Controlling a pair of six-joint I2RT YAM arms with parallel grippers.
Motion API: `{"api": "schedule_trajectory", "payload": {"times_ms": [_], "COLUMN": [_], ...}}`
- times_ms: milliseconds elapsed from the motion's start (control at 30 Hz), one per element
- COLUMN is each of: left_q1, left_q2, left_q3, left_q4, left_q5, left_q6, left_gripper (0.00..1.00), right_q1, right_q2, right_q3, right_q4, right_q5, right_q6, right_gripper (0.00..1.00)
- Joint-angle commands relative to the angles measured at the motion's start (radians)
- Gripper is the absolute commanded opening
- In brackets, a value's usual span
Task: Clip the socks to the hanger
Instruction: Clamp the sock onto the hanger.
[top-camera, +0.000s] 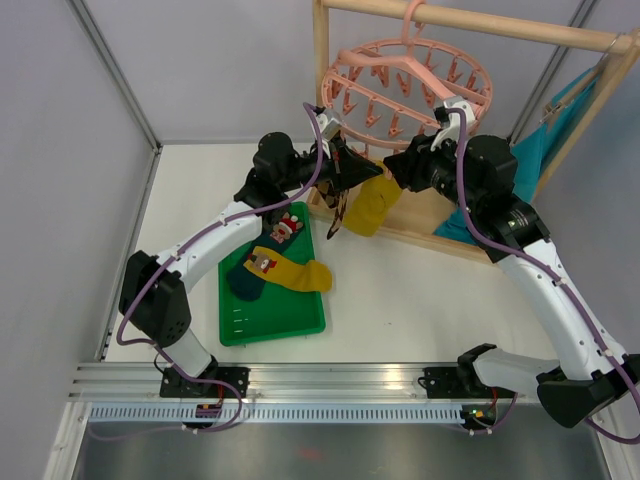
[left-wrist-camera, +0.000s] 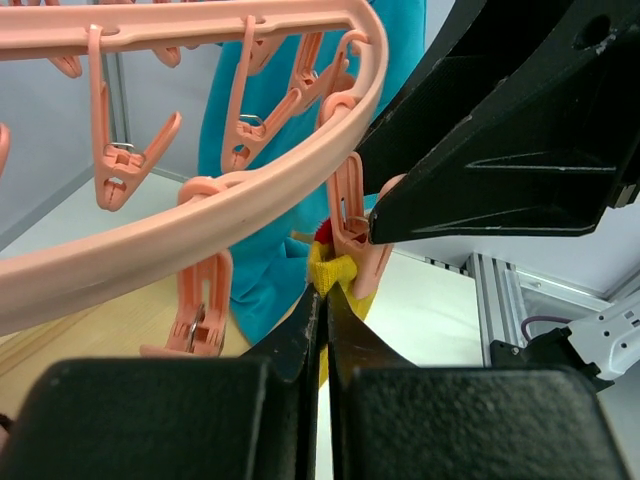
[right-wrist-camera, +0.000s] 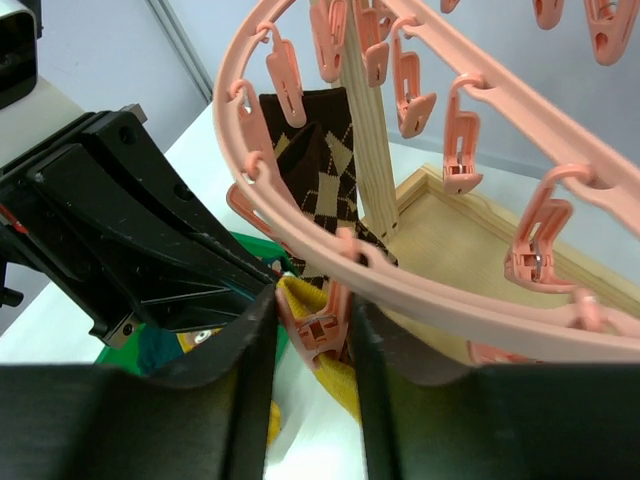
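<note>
- The likeliest failure, as I judge it, is the clip (right-wrist-camera: 318, 330) snapping shut on air: only the top edge of the yellow sock (left-wrist-camera: 335, 270) reaches its mouth, and a small drift of either arm would pull the hem out of line.
- A second risk is the hanger (left-wrist-camera: 150, 235) swinging. It hangs free from its hook, so a sideways push from the right gripper (right-wrist-camera: 310, 300) could carry the clip away from the sock.
- The two grippers are almost nose to nose under the rim, so they could knock together — the right one's finger sits just beside the left gripper (left-wrist-camera: 322, 290) in the left wrist view.
- If the left gripper lets go before the clip bites, the sock would probably drop toward the wooden frame (top-camera: 420, 225) below.
- Left gripper: fingers pressed together, pinching the hem of the yellow sock, whose body hangs down beneath it.
- Right gripper: fingers flank the clip on both sides and appear to squeeze it; how far the clip's mouth is parted I cannot tell.
- The sock's hem lies at the foot of that clip, touching it and between the two grippers, under the hanger's near rim.
- An argyle sock (right-wrist-camera: 320, 160) already hangs from a clip just behind — other socks lie on the green tray (top-camera: 300, 320).
</note>
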Motion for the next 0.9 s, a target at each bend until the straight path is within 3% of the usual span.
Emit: {"api": "schedule_trajectory", "payload": {"times_ms": [0, 133, 233, 867], "left_q1": [0.004, 0.004, 0.004, 0.004], "left_q2": [-0.028, -0.025, -0.025, -0.017], "left_q3": [0.037, 0.041, 0.043, 0.064], "left_q4": [0.055, 0.047, 0.042, -0.011], "left_q5": [-0.014, -0.014, -0.011, -0.019], "left_q6": [-0.026, -0.026, -0.026, -0.017], "left_gripper": [0.02, 0.02, 0.02, 0.04], "right_q1": [0.007, 0.007, 0.007, 0.007], "right_q2": [-0.025, -0.029, -0.031, -0.034], "right_q3": [-0.009, -0.007, -0.006, 0.002], "right_q4": [0.011, 0.011, 0.009, 0.018], "right_q5": [-0.028, -0.027, -0.027, -0.028], "right_q6": [-0.01, -0.01, -0.01, -0.002], "right_gripper": [0.42, 0.61, 0.66, 0.78]}}
